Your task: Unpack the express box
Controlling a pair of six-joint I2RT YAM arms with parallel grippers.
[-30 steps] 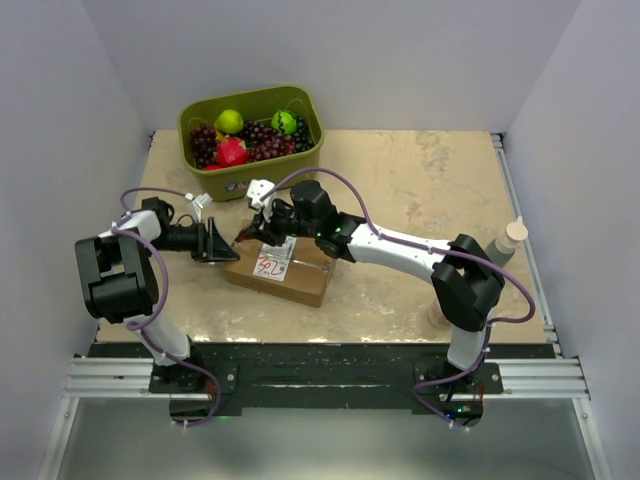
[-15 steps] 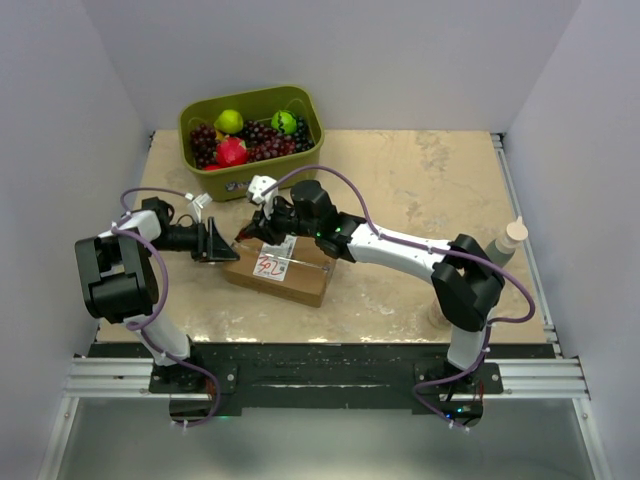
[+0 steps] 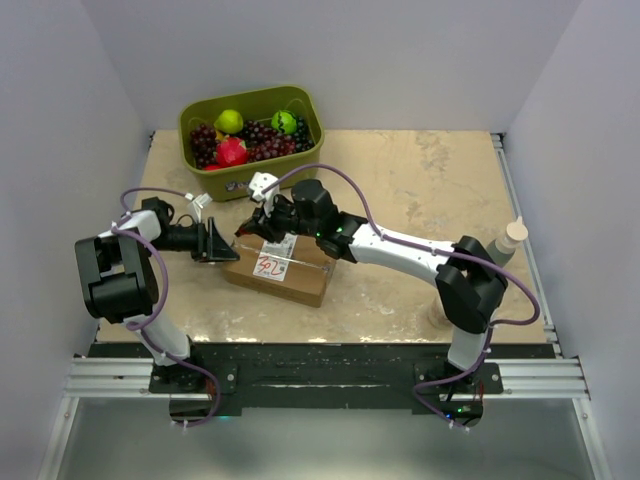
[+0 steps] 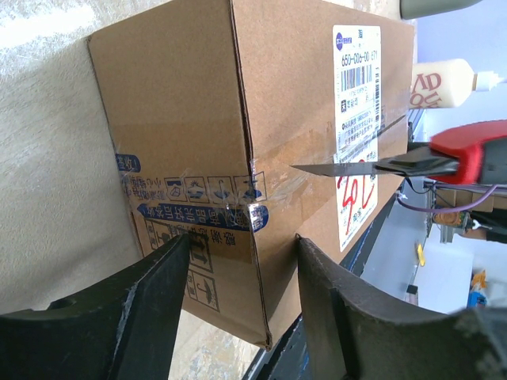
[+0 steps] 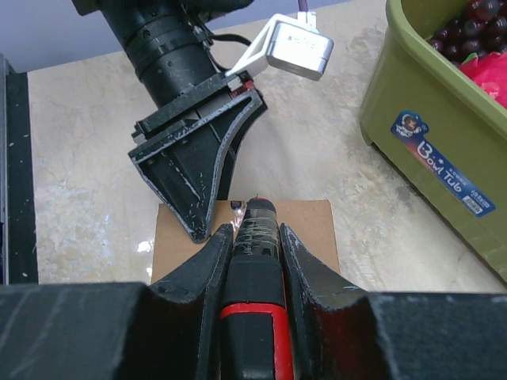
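The express box (image 3: 278, 268), a brown corrugated carton, lies flat on the table (image 3: 420, 200), flaps closed. Clear tape (image 4: 273, 184) covers its seam, and a white label (image 4: 358, 119) with red handwriting sits on top.

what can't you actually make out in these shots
- Contents of the express box: closed, every view.
- Blade of the box cutter: right wrist view, hidden by its own handle.
- Whether it cuts the tape: left wrist view, unclear.
- Print on the label: top view, too small.

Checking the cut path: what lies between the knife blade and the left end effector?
Only the box, its taped cardboard filling the gap between blade and left end effector; the left wrist view shows it.
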